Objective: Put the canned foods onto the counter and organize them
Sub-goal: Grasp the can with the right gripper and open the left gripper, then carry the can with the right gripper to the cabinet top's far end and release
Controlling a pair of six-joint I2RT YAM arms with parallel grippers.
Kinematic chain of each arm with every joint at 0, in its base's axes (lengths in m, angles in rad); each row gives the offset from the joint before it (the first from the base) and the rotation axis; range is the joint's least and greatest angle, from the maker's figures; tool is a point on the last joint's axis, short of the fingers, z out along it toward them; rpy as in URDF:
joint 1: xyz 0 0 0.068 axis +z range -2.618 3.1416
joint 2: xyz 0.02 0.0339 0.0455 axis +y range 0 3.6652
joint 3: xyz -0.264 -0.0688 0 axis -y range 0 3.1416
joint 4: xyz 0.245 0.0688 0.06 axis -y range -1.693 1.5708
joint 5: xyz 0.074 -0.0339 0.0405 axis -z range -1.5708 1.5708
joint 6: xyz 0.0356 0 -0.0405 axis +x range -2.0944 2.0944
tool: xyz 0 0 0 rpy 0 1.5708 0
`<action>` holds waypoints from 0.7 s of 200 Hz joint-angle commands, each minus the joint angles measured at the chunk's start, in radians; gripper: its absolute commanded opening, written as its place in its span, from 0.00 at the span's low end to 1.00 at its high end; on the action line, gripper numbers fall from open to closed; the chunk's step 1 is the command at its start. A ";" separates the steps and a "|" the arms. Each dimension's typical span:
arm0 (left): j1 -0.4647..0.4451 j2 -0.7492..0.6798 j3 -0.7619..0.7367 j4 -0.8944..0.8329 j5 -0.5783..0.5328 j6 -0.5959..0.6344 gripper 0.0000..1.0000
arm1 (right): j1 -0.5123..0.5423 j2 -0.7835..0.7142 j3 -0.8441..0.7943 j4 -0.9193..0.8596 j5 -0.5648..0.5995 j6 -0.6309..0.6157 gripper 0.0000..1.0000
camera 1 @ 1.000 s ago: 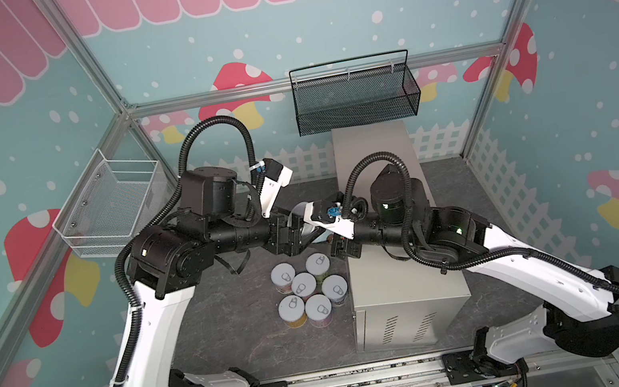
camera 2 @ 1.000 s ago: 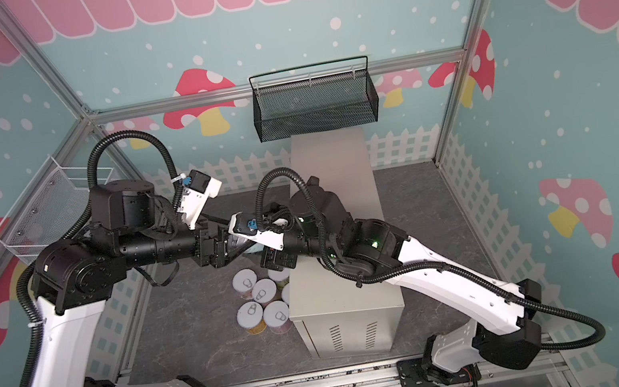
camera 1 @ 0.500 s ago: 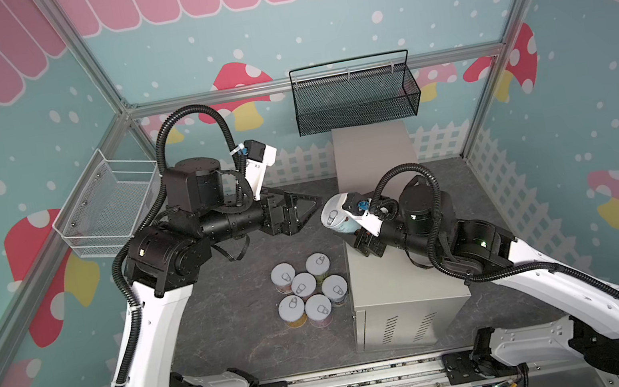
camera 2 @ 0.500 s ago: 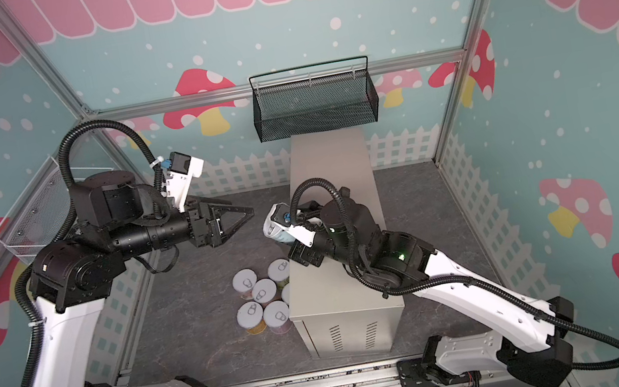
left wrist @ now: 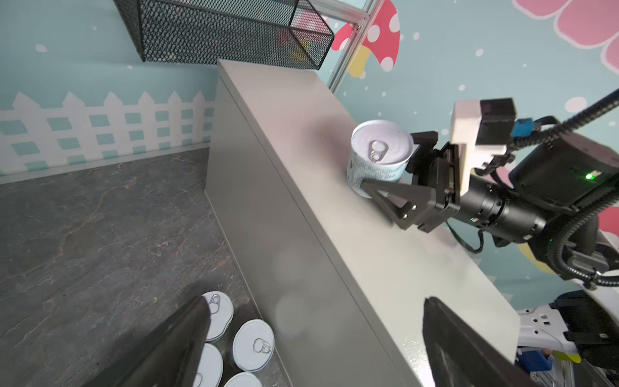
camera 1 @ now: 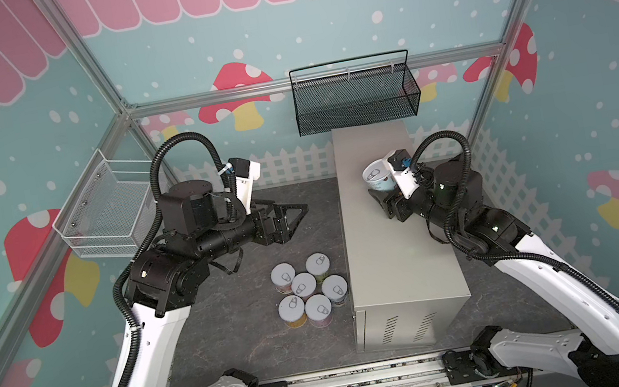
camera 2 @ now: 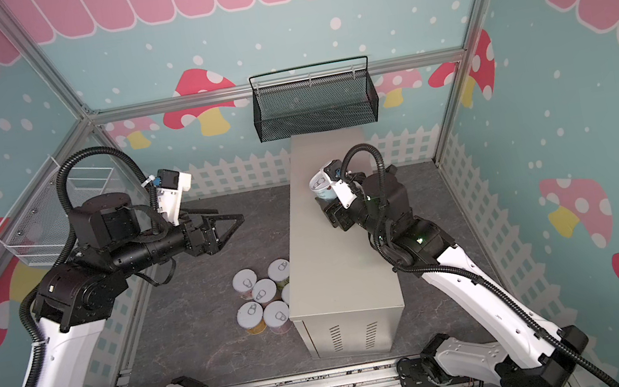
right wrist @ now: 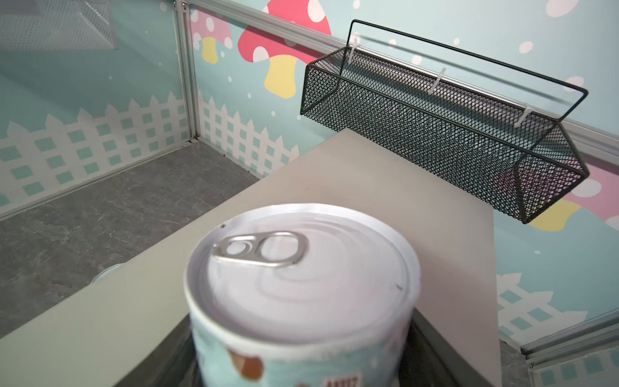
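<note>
Since a second ago the two arms have parted. They had met over the floor by the table's left long edge. The right end effector (camera 1: 378,188) has carried the white-blue can (camera 1: 377,174) in over the table (camera 1: 402,255), and the left end effector (camera 1: 297,218) has drawn back to the left.

The right end effector pinches the white-blue can by its sides, lid up and slightly tipped, above the far half of the table at about mid-width. The near finger hides the can's base, so contact with the top cannot be told. The top lies open from there to the near end. Beyond the can a shorter stretch runs to the far edge, where the black mesh basket (camera 1: 356,98) hangs on the back wall just above it.

The left end effector is spread wide and holds nothing. It sits over the floor (camera 1: 243,318), well apart from the table's left edge and from the white wire basket (camera 1: 105,218).

Six cans (camera 1: 303,284) stand upright in a tight cluster on the floor, just beside that left edge, toward its near end.
</note>
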 commanded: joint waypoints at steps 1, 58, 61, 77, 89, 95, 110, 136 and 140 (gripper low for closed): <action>0.040 -0.021 -0.093 0.066 -0.051 0.019 0.99 | -0.030 0.022 -0.005 0.077 -0.080 -0.001 0.72; 0.117 -0.077 -0.305 0.195 -0.027 0.016 0.99 | -0.064 0.053 0.022 0.065 -0.157 -0.001 0.79; 0.119 -0.079 -0.313 0.203 -0.024 0.013 0.99 | -0.064 0.053 0.024 0.061 -0.159 -0.001 0.80; 0.133 -0.085 -0.350 0.237 -0.005 0.006 0.99 | -0.064 0.052 0.041 0.034 -0.160 -0.002 0.82; 0.135 -0.085 -0.367 0.251 0.002 0.003 0.99 | -0.065 0.052 0.051 0.013 -0.165 -0.007 0.83; 0.135 -0.084 -0.373 0.254 0.005 0.003 0.99 | -0.065 0.050 0.056 0.006 -0.162 -0.006 0.83; 0.135 -0.088 -0.387 0.260 0.016 0.003 0.99 | -0.064 0.043 0.064 -0.007 -0.159 -0.004 0.83; 0.134 -0.100 -0.405 0.263 0.022 0.007 0.99 | -0.065 0.037 0.076 -0.017 -0.150 0.000 0.83; 0.134 -0.102 -0.406 0.263 0.023 0.008 0.99 | -0.064 0.038 0.080 -0.019 -0.153 0.002 0.83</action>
